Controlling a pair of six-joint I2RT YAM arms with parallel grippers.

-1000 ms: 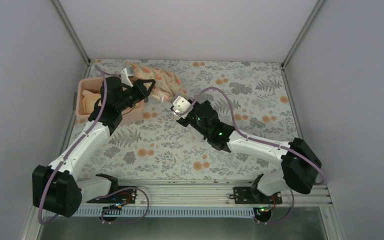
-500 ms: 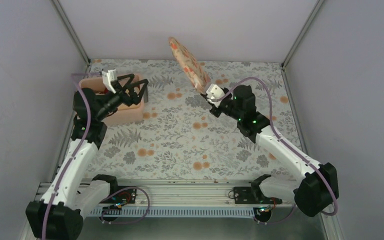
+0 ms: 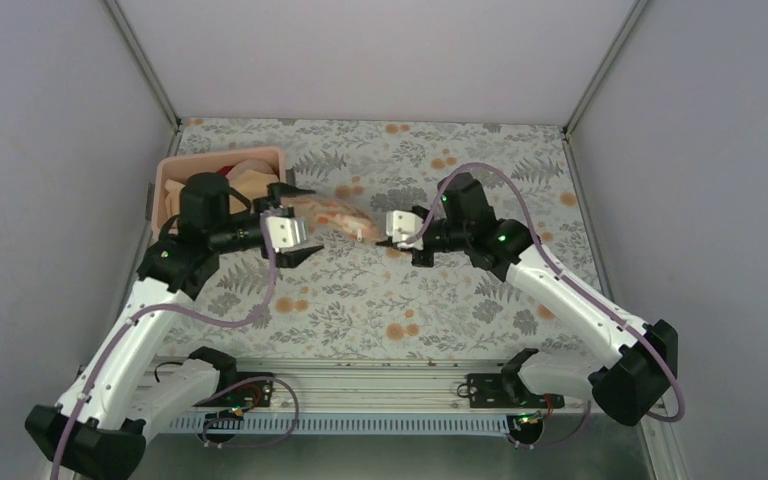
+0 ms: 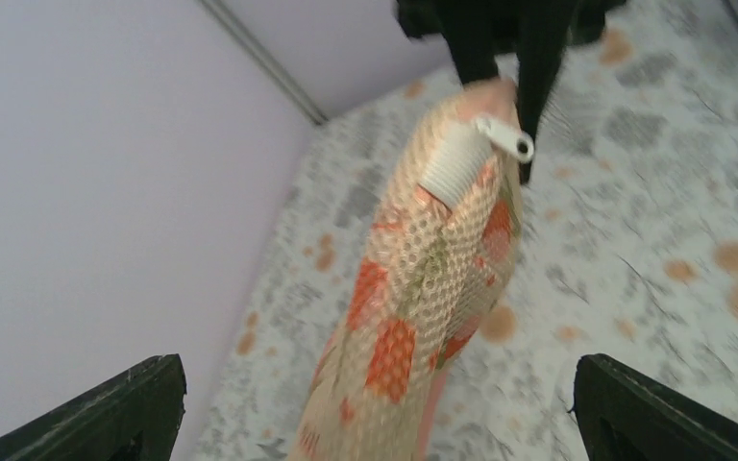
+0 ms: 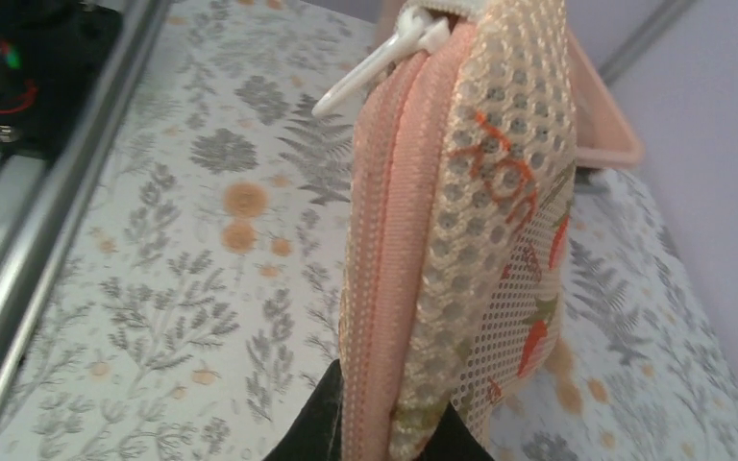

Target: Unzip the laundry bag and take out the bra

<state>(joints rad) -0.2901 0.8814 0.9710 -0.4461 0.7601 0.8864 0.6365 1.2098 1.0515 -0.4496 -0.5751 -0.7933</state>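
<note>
The laundry bag (image 3: 340,215), peach mesh with red-orange marks, hangs level above the table's middle. My right gripper (image 3: 382,230) is shut on its right end; its fingers (image 5: 327,423) pinch the pink zip edging, and the bag (image 5: 471,240) stands away from them. The white zip pull (image 5: 384,58) sticks out near the right end. My left gripper (image 3: 300,222) is open, facing the bag's (image 4: 423,279) other end, which reaches in between its wide-apart fingers (image 4: 125,413). The zip pull (image 4: 504,139) shows near the right gripper's black fingers. The bra is hidden.
A rigid pink bin (image 3: 220,155) stands at the back left, behind the left arm, with peach fabric (image 3: 250,180) in it. The bin's rim (image 5: 605,125) also shows past the bag in the right wrist view. Grey walls close in the floral table.
My left gripper opened and came away from the bin toward the middle. The right gripper lifted the bag high at the back, then swung it down level in front of the left gripper.
</note>
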